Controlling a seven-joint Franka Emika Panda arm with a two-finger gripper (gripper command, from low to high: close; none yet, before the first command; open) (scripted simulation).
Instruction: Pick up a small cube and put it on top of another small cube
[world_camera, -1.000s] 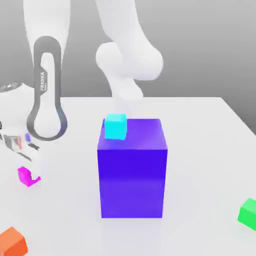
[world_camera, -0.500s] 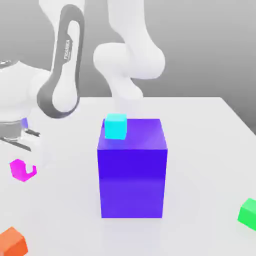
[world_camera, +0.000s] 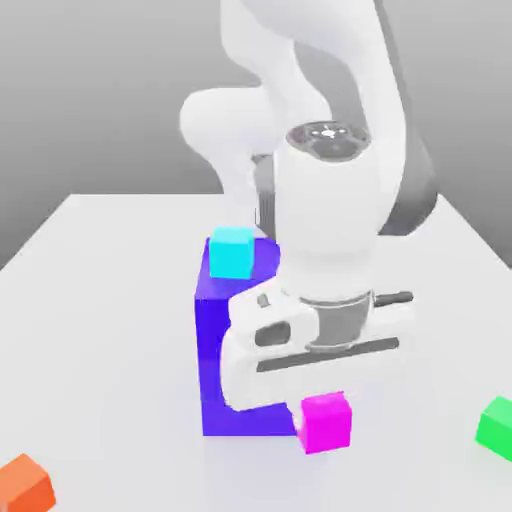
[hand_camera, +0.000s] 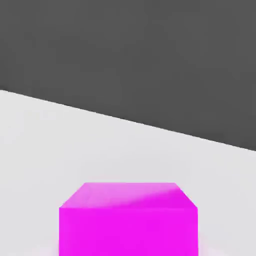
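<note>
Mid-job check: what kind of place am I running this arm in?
Most likely a simulated robot workspace: plain grey backdrop, a bare pale tabletop, and flat-coloured blocks such as the orange cube and green cube.

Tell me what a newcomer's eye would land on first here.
Probably the big blue-purple block in the middle of the exterior view, partly behind the white arm, with a cyan cube on top. Next, the bright magenta cube at the gripper, in front of the block; it also stands out in the hand view.
</note>
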